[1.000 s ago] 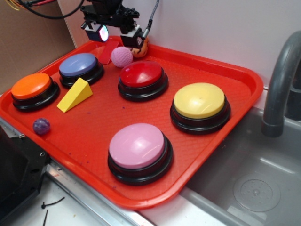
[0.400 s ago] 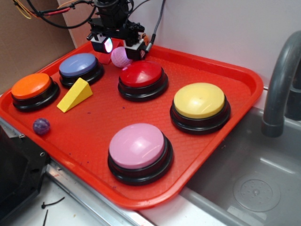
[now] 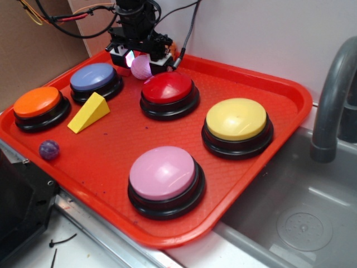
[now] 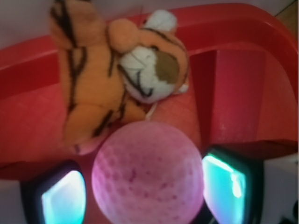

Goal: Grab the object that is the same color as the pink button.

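Observation:
The object, a small pink dimpled ball (image 3: 140, 68), lies at the back of the red tray (image 3: 111, 142), just behind the red button. The wrist view shows the ball (image 4: 148, 161) large and centred between my two glowing fingers. My gripper (image 3: 140, 60) is down over it and open: a small gap shows beside the left finger (image 4: 63, 198), and the right finger (image 4: 224, 186) is very close to the ball. The pink button (image 3: 163, 173) stands at the tray's front, far from the gripper.
An orange striped plush tiger (image 4: 107, 70) lies just behind the ball, beside a red block (image 4: 233, 98) near the tray's back rim. Red (image 3: 167, 88), blue-purple (image 3: 92, 76), orange (image 3: 36, 101) and yellow (image 3: 236, 119) buttons, a yellow wedge (image 3: 89, 111) and a purple marble (image 3: 49, 149) share the tray. A sink (image 3: 312, 223) lies right.
My gripper has come down and slightly right, from above the ball to around it. The ball and the other things have not moved.

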Robot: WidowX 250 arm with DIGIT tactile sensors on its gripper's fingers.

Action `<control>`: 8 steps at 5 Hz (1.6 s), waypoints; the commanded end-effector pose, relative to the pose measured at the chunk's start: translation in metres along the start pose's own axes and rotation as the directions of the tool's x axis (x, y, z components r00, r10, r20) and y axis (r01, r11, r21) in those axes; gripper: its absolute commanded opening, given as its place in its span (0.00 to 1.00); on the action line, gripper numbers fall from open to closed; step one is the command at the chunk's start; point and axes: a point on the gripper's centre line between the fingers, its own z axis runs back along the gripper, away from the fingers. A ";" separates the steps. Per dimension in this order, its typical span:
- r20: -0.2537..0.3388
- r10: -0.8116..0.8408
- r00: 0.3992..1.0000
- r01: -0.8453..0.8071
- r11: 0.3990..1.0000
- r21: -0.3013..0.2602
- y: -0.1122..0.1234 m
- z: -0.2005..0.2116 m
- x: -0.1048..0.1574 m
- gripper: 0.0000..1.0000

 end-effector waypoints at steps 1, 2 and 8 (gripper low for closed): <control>0.066 0.026 0.997 -0.026 1.000 -0.015 0.008 0.012 0.018 0.00; 0.063 0.065 0.996 -0.063 0.997 -0.043 0.014 0.021 0.014 0.00; -0.114 -0.077 0.991 0.055 0.982 -0.180 0.019 0.173 -0.086 0.00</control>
